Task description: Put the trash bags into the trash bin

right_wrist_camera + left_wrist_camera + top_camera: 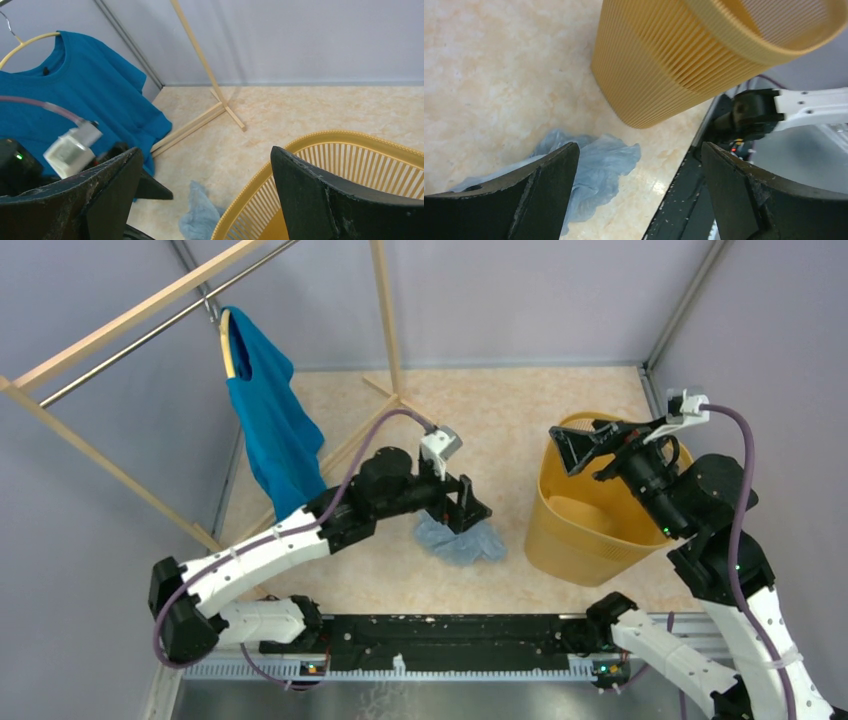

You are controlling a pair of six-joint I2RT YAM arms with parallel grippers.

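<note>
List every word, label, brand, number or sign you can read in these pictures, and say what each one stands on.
None: no text can be read in any of the three views.
The yellow-orange trash bin, the pale blue trash bag and the teal shirt show no print.
The white arm covers show no marking. If they carry a label, it is too small to see.

Crumpled blue-grey bag (462,538) beside yellow-orange basket (575,540)
</note>
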